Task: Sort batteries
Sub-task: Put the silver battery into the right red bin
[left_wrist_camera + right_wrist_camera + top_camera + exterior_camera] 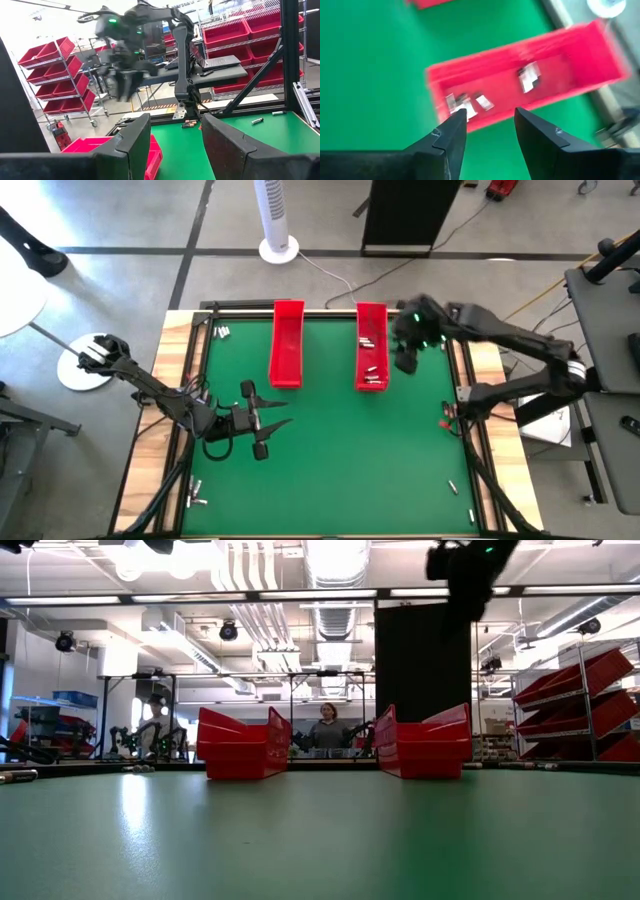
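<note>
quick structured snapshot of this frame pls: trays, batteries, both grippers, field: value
left tray: red, no batteries visible inside
right tray: red, several batteries inside
loose batteries on mat: a few at the far left corner, the near left edge and the near right edge
right gripper: above the mat just right of the right tray, open, nothing between its fingers
left gripper: low over the left half of the mat, open, empty
background: person beyond the table

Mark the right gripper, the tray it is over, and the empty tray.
right gripper [490, 127], right wrist view, gap between open fingertips.
right tray [371, 320], high view, bare floor.
left tray [287, 340], high view, floor.
</note>
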`<state>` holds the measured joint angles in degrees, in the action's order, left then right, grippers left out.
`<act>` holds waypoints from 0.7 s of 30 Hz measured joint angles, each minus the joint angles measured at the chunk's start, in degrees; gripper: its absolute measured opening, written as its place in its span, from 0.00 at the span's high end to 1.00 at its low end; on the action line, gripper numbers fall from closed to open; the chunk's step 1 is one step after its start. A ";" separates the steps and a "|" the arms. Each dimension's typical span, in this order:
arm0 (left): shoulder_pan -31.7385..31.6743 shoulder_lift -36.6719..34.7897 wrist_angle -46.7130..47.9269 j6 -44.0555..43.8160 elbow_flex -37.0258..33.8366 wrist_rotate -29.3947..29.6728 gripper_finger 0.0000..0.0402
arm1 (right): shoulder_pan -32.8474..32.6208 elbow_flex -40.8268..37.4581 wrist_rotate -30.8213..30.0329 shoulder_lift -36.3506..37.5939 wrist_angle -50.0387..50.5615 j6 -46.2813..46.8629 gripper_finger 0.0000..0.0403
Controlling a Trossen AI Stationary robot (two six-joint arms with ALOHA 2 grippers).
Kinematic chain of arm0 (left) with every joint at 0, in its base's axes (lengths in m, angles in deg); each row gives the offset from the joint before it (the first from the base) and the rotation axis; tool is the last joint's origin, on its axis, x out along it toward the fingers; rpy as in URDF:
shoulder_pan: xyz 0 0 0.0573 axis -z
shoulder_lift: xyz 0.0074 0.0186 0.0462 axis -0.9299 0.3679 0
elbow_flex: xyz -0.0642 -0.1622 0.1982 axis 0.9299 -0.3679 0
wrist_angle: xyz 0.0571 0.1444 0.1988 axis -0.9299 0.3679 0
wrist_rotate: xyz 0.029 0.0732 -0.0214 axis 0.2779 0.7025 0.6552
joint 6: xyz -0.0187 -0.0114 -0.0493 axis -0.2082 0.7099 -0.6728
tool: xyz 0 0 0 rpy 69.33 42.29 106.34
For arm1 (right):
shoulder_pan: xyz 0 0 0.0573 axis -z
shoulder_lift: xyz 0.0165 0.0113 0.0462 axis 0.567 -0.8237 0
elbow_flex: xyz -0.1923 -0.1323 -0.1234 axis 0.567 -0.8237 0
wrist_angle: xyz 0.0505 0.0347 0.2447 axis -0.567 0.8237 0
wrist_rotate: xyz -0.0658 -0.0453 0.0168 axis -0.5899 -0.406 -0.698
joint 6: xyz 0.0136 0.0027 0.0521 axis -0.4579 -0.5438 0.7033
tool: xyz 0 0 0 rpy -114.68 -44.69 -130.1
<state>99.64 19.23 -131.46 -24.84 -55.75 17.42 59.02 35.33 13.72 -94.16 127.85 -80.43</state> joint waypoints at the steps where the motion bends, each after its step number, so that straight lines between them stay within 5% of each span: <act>1: 0.02 0.00 -0.02 -0.27 0.00 0.00 0.61 | -1.52 -1.78 -0.03 1.65 0.13 2.29 0.59; 11: 0.02 0.00 -1.31 -0.39 0.00 0.00 0.61 | -14.53 -20.91 -1.79 11.26 1.58 22.11 0.52; 21: 0.00 0.00 -1.93 -0.37 0.00 0.00 0.61 | -31.67 -22.91 -8.47 6.08 -0.88 34.20 0.52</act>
<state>99.64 19.23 -133.38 -25.22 -55.75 17.42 27.35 12.42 5.25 -88.08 126.98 -46.23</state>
